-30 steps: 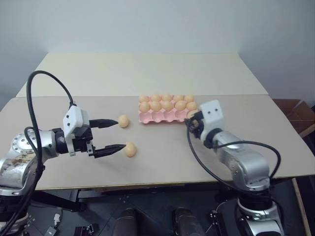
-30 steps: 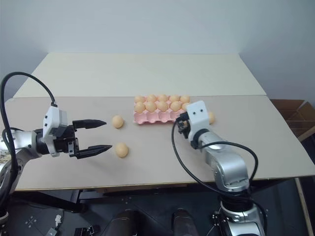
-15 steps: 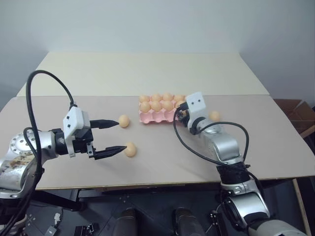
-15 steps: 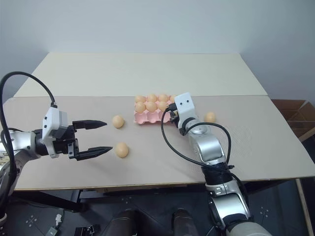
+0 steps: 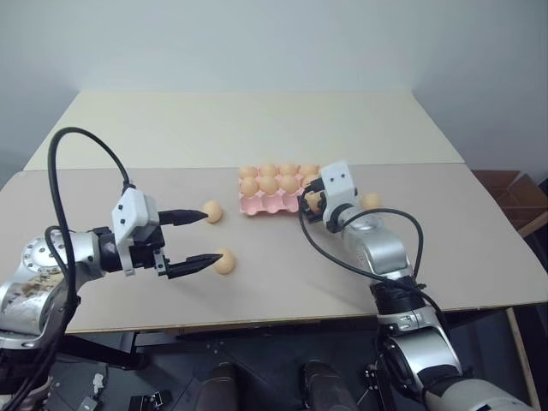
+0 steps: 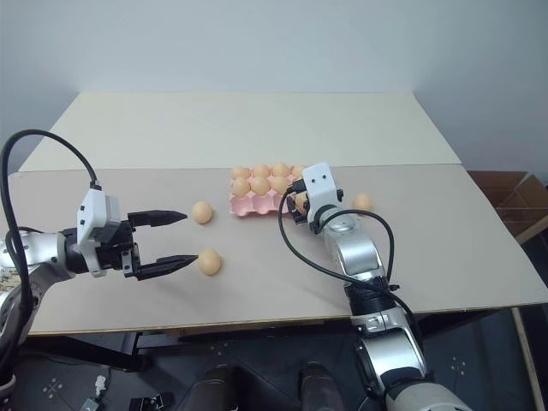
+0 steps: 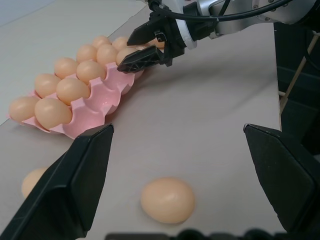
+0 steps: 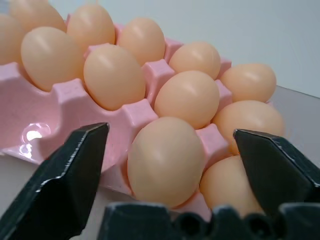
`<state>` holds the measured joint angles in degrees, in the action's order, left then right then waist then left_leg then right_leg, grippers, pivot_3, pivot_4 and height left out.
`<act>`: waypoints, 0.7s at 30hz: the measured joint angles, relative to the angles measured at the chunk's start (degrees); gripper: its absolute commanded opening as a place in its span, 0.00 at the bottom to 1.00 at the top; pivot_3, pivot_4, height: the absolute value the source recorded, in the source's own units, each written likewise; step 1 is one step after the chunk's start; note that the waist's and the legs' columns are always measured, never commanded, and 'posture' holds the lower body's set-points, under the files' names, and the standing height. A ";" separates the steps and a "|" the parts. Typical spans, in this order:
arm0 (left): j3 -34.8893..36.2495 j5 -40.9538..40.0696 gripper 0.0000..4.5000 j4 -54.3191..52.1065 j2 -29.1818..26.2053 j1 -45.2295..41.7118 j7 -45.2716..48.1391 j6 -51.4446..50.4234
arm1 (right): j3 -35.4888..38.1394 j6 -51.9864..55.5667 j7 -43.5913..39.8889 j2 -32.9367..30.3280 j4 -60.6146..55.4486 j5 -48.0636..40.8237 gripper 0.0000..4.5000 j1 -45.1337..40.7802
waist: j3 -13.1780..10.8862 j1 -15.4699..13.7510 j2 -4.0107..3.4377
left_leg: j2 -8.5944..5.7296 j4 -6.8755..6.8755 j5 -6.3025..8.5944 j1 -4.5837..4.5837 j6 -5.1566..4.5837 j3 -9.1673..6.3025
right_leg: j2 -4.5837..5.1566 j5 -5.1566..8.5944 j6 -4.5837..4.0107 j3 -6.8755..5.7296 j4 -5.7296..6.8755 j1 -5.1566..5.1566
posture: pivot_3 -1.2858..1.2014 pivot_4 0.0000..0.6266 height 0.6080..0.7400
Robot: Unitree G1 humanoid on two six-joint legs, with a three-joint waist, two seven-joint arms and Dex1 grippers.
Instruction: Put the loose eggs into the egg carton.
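right end effector [image 8: 167,165] open around egg [image 8: 165,160] in egg carton [image 8: 60,107].

So the table [image 5: 282,274] is a plain beige top, with a second, paler one butted up behind it, a seam running across between the two. Sitting on the near one is the pink egg carton [image 5: 267,204], roughly in the middle toward the back edge, its two far rows full of eggs and most of the front cups bare. Three loose eggs lie straight on the surface: one egg [image 5: 212,211] just left of the carton, another egg [image 5: 224,261] a bit nearer the front edge, and a third egg [image 5: 370,201] off to the carton's right. The back table looks bare.
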<state>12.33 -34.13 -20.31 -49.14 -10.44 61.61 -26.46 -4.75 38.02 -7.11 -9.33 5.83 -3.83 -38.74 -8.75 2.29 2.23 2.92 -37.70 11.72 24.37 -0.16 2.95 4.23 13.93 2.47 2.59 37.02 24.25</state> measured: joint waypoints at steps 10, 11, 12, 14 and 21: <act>-2.16 0.15 1.00 -2.52 3.49 -0.68 -5.58 -1.48 | 7.45 12.06 1.59 -0.70 -29.25 -2.25 0.99 13.36 | 0.00 -0.53 0.00 | -0.02 0.01 0.00 0.00 0.01 -0.02 | 0.04 0.00 0.00 -0.04 0.00 -0.02 | 0.52 0.24 1.00; -2.85 0.18 1.00 -2.60 3.59 -1.05 -5.76 -1.88 | 8.30 13.67 2.25 -0.51 -31.61 -2.36 0.99 14.61 | 0.00 -0.56 0.00 | -0.02 0.01 0.00 -0.01 0.01 -0.02 | 0.03 0.00 0.00 -0.04 0.01 -0.03 | 0.52 0.24 1.00; -3.55 0.27 1.00 -2.62 3.59 -1.59 -5.77 -2.24 | 9.02 15.09 2.92 -0.39 -33.63 -2.28 0.99 15.57 | 0.00 -0.54 0.00 | -0.02 0.01 0.00 -0.03 0.01 -0.02 | 0.02 0.00 0.00 -0.03 0.01 -0.03 | 0.52 0.24 1.00; -5.12 0.31 1.00 -2.64 3.55 -3.40 -4.94 -2.31 | 10.28 17.23 4.52 -0.36 -36.33 -1.84 0.99 16.55 | 0.00 -0.48 0.00 | -0.02 0.00 0.00 -0.04 0.01 -0.01 | 0.01 0.00 -0.01 -0.03 0.00 -0.03 | 0.52 0.24 1.00; -11.83 2.45 1.00 -1.20 3.74 -9.54 -1.86 -2.27 | 12.88 20.40 4.47 -2.32 -36.43 -2.30 0.99 14.95 | 0.00 -0.19 0.00 | -0.05 0.00 0.00 -0.03 0.00 -0.02 | 0.00 0.00 -0.01 -0.01 -0.01 -0.04 | 0.52 0.24 1.00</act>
<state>0.50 -31.68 -21.52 -45.40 -19.98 59.75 -28.73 8.13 58.42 -2.65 -11.65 -30.60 -6.13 -23.79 -8.75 2.09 2.23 2.87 -37.69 11.72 24.34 -0.16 2.93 4.23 13.93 2.46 2.58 37.00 24.21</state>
